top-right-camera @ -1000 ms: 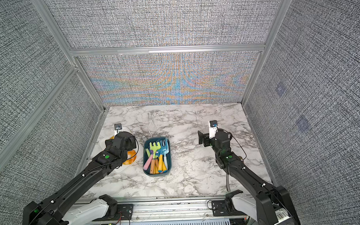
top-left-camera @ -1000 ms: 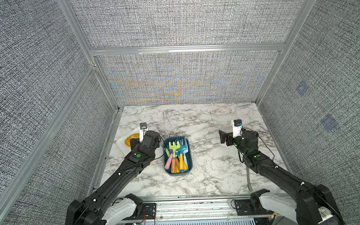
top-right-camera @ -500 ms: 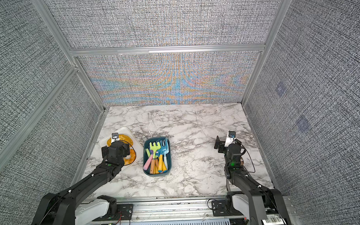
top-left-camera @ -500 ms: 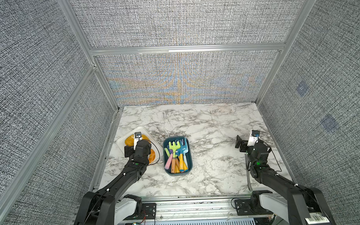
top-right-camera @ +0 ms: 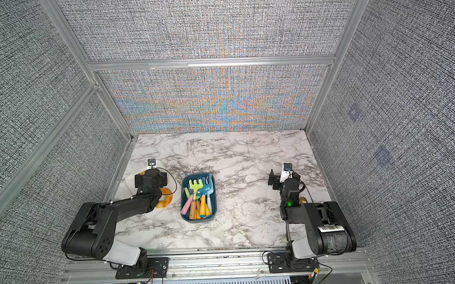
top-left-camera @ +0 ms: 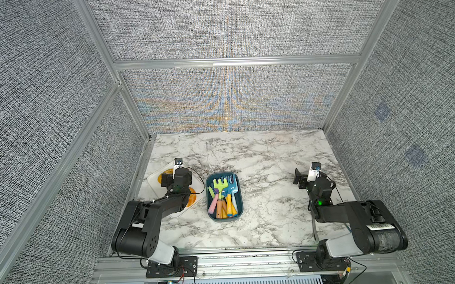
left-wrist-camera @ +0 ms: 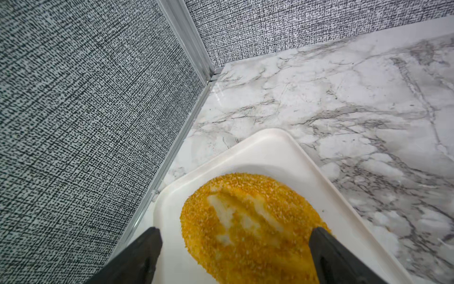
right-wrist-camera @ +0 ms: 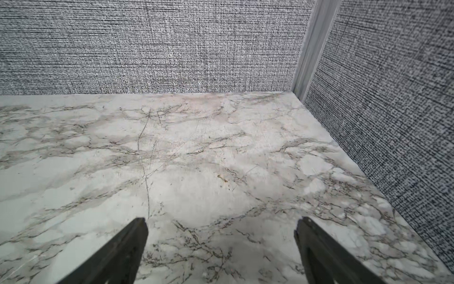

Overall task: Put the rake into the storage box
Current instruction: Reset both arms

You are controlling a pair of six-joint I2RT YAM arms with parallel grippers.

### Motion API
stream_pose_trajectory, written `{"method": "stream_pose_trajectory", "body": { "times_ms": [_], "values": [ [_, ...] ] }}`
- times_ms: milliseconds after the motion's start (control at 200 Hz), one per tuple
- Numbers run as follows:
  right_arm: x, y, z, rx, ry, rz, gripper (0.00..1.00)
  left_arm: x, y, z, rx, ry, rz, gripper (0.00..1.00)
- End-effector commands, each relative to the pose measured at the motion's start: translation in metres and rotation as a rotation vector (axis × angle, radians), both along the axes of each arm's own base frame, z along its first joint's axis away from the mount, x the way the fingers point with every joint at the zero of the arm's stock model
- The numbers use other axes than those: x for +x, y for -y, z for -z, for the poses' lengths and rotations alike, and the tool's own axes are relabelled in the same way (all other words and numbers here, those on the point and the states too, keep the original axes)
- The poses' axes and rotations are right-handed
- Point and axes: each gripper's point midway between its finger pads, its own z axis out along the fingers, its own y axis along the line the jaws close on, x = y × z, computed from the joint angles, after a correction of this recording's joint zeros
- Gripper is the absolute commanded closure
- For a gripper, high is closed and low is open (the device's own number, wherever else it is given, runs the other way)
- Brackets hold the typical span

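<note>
Green rake (top-left-camera: 218, 186) lay in the storage box (top-left-camera: 225, 219) among other tools (top-left-camera: 229, 203), left gripper (left-wrist-camera: 235, 232) and right gripper (right-wrist-camera: 222, 219) both wide open and empty; main risk judged: left gripper, poised over the white tray (left-wrist-camera: 270, 145), clipping its rim or scattering the yellow grains (left-wrist-camera: 245, 196) when moved.

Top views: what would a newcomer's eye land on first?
The teal storage box near the middle of the marble table, packed with bright toy garden tools, a lime-green rake among them. Next, the white tray by the left wall with a patch of orange grains, the open left gripper above it. The right gripper, also open, is over bare tabletop.
</note>
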Motion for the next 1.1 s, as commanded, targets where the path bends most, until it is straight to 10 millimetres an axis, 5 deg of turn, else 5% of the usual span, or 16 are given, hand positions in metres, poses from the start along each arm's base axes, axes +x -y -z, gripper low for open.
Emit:
{"method": "stream_pose_trajectory", "body": {
  "times_ms": [0, 155, 240, 345, 1096],
  "values": [
    [-0.009, -0.011, -0.013, -0.044, 0.089, -0.065, 0.01, 0.008, 0.0, -0.018, -0.059, 0.106, 0.018, 0.01],
    [-0.004, -0.012, -0.006, -0.043, 0.066, -0.078, 0.01, -0.011, -0.008, -0.005, -0.199, 0.2, 0.093, 0.01],
    [0.002, -0.003, -0.005, -0.011, 0.061, -0.042, 0.01, -0.001, -0.008, -0.01, -0.192, 0.256, 0.11, 0.01],
    [0.003, -0.001, -0.003, 0.009, 0.046, -0.054, 0.01, 0.006, -0.004, -0.001, -0.2, 0.129, 0.121, 0.01],
    [0.004, -0.001, -0.005, 0.007, 0.053, -0.053, 0.01, 0.004, -0.003, 0.0, -0.203, 0.128, 0.124, 0.01]
  ]
}}
